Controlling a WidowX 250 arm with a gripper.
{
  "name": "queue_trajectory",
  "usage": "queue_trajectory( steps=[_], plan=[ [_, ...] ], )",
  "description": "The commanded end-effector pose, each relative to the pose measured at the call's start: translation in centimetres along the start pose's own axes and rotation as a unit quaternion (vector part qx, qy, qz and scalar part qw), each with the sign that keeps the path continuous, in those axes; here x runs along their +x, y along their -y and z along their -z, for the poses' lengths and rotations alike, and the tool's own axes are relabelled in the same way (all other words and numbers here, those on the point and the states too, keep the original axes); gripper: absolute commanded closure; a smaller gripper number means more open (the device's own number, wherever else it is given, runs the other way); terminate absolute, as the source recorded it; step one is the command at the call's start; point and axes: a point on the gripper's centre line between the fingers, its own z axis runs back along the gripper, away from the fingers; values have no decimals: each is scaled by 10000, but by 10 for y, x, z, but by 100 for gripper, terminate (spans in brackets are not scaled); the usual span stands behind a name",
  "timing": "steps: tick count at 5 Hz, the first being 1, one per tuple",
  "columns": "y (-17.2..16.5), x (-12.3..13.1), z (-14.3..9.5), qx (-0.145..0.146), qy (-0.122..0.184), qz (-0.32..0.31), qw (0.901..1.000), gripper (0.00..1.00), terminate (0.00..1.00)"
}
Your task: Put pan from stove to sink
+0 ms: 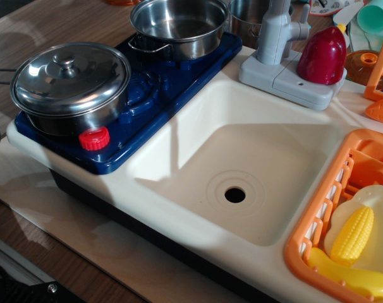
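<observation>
The shiny lidless steel pan (179,25) sits on the far burner of the navy-blue stove (144,104), with a wire loop handle toward the left. The stove's red knob (94,138) is at its front edge. The cream-white sink (232,173) with its dark round drain hole (235,195) lies to the right of the stove, and nothing is in it. No gripper shows in this view.
A steel pot with a knobbed lid (70,85) sits on the near burner. A grey faucet (279,38) stands behind the sink beside a red toy (322,57). An orange dish rack (343,221) at right holds yellow corn (353,235) and a banana.
</observation>
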Motion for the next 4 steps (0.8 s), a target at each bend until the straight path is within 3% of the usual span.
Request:
queue_trajectory(
  steps=[1,2,4],
  plan=[
    [0,0,0,0,0,0,10000,0,0],
    [8,7,2,-223,69,-36,9997,0,0],
    [18,9,16,-268,335,-59,9991,0,0]
  ],
)
